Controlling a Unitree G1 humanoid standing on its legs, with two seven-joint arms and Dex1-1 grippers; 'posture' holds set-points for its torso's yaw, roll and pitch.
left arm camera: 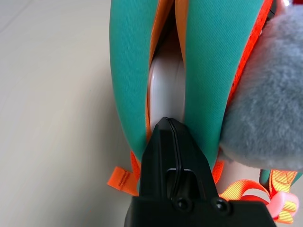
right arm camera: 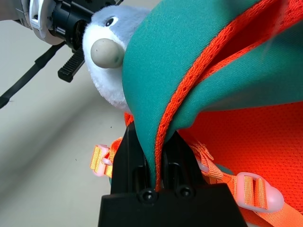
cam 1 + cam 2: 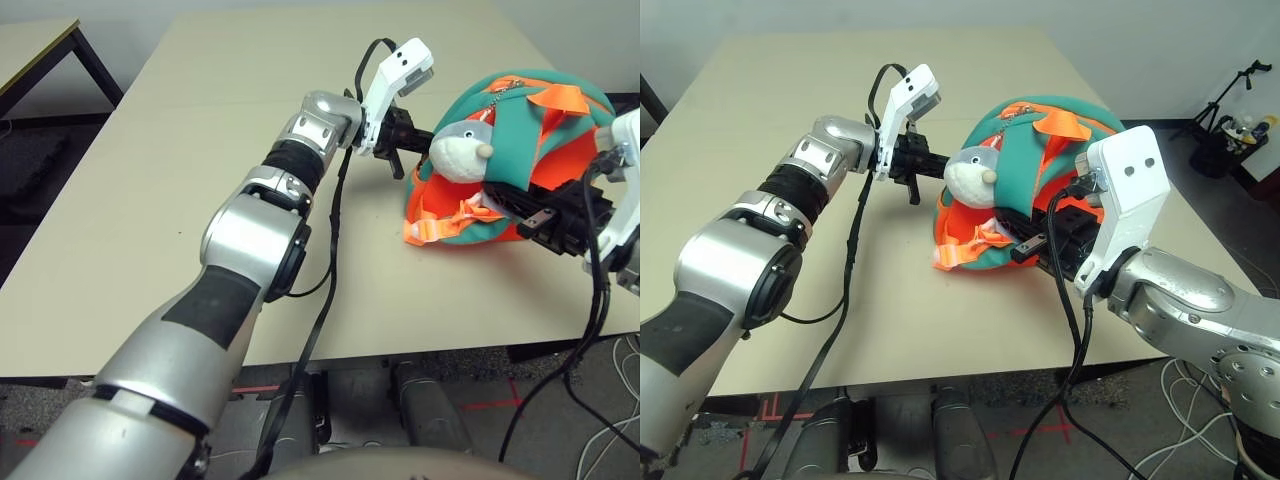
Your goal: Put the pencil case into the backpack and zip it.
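Case (image 1: 166, 87) is in the open mouth of the bag (image 3: 1018, 165), tucked between two green sides, and I can see a bit of its white top. It looks hard and smooth, so it could slip if a claw only pinches a small piece. I think it is light, and it does not look like it will bend. The best hold is on its flat sides, near the end that shows at the bag's mouth. If it has to go deeper, a soft push on that end should do it. The left claw (image 1: 170, 121) is closed tight, with its tips at the bag's mouth, by the case, and nothing pinched in it. The right claw (image 2: 154, 129) is squeezing a green fold of the bag with a red edge. The bag is soft and floppy, so it may sag or fold over the case if that claw lets go. The plush toy (image 3: 972, 180) hangs on the bag's outside, and it is squishy and could get in the way. Pushing too hard could slide the whole bag.
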